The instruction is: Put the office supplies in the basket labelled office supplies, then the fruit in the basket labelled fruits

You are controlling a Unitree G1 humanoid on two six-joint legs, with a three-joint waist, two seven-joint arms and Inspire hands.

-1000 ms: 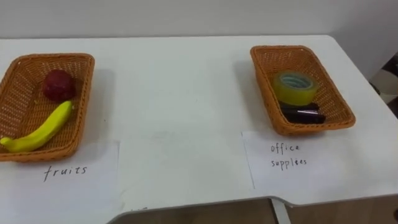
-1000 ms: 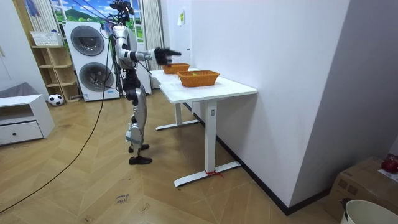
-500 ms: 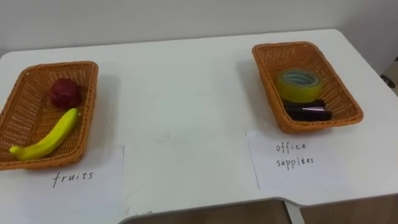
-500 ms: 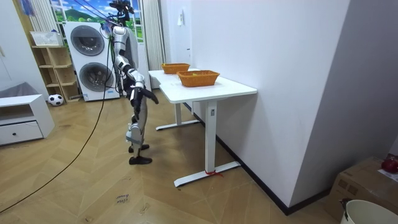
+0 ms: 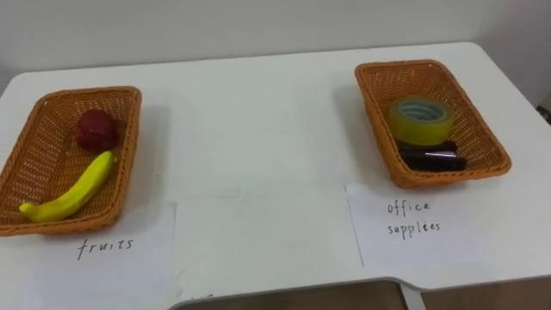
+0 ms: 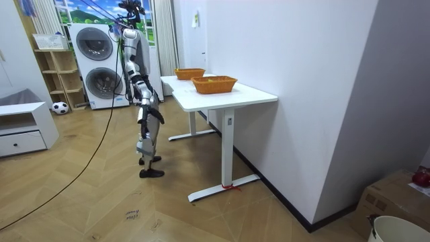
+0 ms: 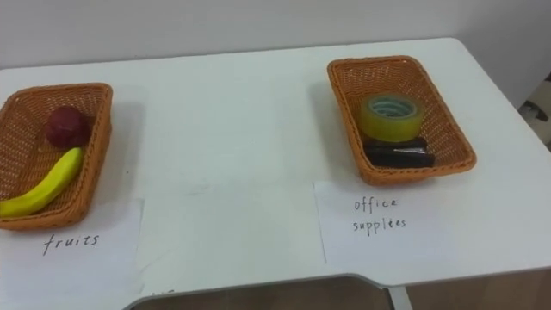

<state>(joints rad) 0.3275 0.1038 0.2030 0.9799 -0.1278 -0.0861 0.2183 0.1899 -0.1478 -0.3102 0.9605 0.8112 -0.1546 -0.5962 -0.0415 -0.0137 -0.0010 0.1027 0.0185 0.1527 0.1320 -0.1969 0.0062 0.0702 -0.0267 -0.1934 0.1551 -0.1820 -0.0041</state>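
Here we see our right hand (image 6: 154, 115) hanging by the thigh as we stand a step back from the table (image 5: 258, 129); whether its fingers are apart or together we cannot tell. Everything lies well away from those fingers. The banana (image 5: 73, 189) and a red fruit (image 5: 95, 129) rest in the left basket (image 5: 86, 90). The roll of tape (image 5: 420, 119) and a dark oblong thing (image 5: 430, 158) just beside it rest in the right basket (image 5: 405, 66). Paper labels (image 5: 413, 228) lie at each basket's near edge.

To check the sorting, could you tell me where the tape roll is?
In the eye views the tape roll lies in the right-hand basket, behind a dark object, above the office-supplies label.
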